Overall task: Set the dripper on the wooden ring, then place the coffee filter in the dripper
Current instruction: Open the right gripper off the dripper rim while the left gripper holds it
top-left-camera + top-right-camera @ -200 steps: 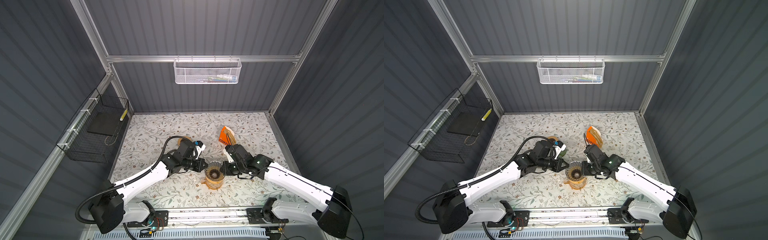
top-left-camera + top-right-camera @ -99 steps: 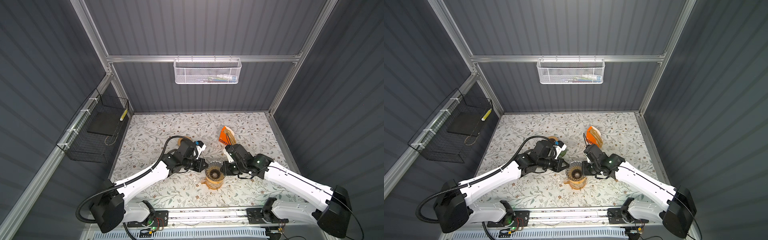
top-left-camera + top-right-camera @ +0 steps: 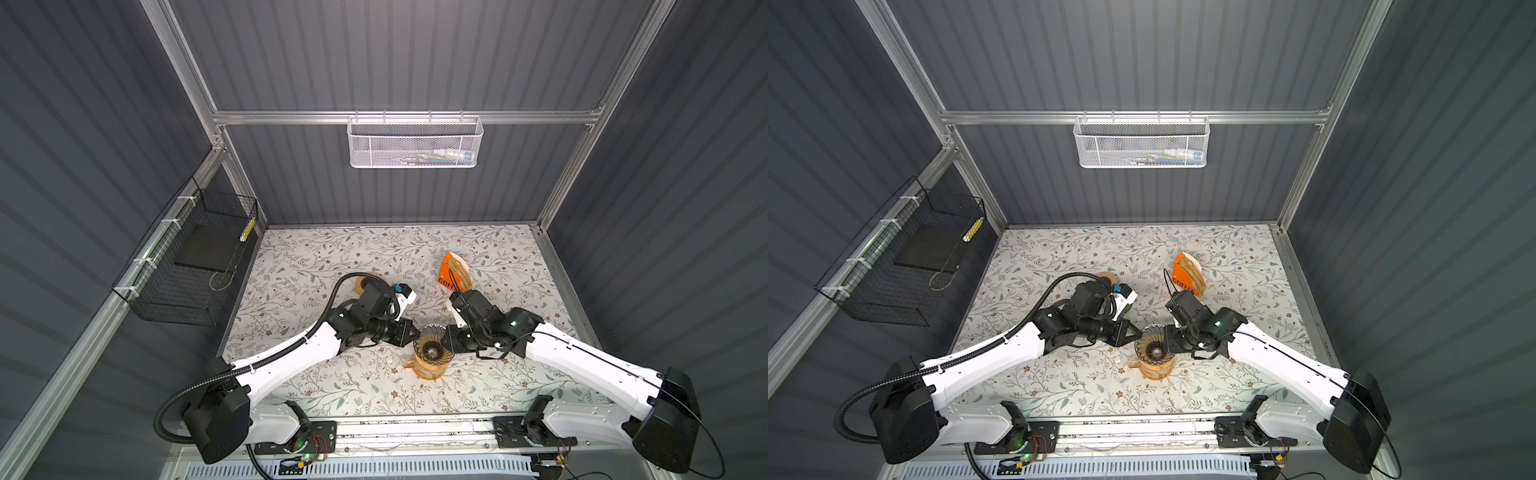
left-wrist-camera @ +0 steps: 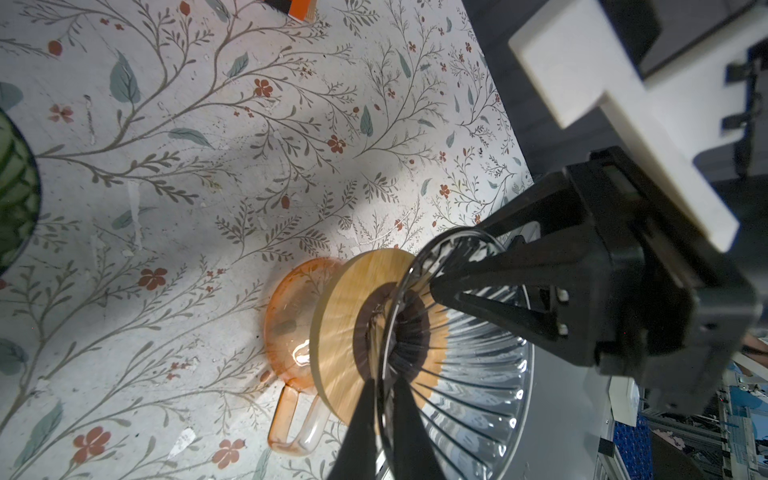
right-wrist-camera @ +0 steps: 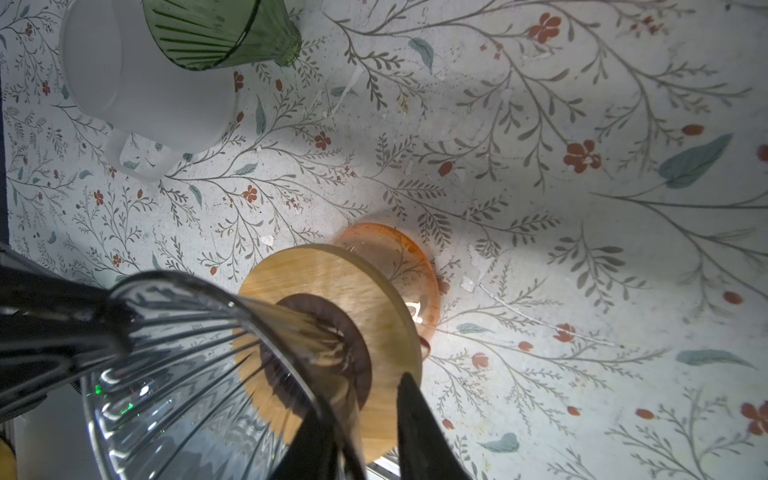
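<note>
Way over on the left wall: black wire basket (image 3: pixel 166 291), with a dark flat slab (image 3: pixel 203 251) and a little yellow stick (image 3: pixel 248 230) inside. Nothing to do with the job.
Left of the rim: left claw (image 4: pixel 384 386), fingers close on either side of the glass edge, one inside and one outside. Honestly can't tell if it's pinching or just loose.
Back wall, middle: white mesh basket (image 3: pixel 415 145), a few small bits in it, too tiny to name.
Middle of the desk (image 3: pixel 332 257), toward the front: dripper (image 3: pixel 431 349), upright on a wooden collar (image 4: pixel 340 332) on top of an orange glass mug (image 3: pixel 432 374). It's a clear ribbed cone with no paper in it. Mug looks empty too.
Right of the rim: right claw (image 5: pixel 363 399), fingers straddle the edge with a visible gap, so it's open and holding nothing.
Back right: coffee filter (image 3: pixel 460 270), not in the dripper yet. The stack stands on edge, leaning, in the orange holder (image 3: pixel 446 276) marked COFFEE, near the right arm's wrist on its back-wall side.
Who's nearer: right arm, easily. The left claw sits across the dripper from the holder.
Next move, my guess: right claw backs off the rim, turns toward the back wall and pinches one filter by its top edge.
</note>
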Motion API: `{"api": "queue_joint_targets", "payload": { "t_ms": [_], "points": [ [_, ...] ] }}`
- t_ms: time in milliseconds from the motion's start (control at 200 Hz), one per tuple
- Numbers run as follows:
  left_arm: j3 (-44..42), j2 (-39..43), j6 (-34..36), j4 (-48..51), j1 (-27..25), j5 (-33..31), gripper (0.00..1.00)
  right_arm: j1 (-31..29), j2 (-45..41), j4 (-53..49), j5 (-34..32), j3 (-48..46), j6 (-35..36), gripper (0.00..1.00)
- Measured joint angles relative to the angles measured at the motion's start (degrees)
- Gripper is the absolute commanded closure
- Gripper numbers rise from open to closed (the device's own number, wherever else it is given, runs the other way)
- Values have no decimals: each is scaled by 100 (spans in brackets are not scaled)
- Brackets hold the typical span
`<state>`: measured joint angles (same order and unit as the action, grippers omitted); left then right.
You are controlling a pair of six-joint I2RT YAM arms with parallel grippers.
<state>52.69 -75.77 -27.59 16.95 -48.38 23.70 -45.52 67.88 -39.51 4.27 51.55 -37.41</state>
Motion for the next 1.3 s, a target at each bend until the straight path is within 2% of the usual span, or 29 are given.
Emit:
{"api": "queue_joint_targets", "payload": {
  "t_ms": [695, 1301],
  "points": [
    [0, 175, 17, 149, -42, -127, 79, 4, -229, -262, -157, 302, 31, 62],
    [142, 411, 15, 214, -42, -404, 78, 9, -861, -702, -422, 656, 44, 58]
  ]
}}
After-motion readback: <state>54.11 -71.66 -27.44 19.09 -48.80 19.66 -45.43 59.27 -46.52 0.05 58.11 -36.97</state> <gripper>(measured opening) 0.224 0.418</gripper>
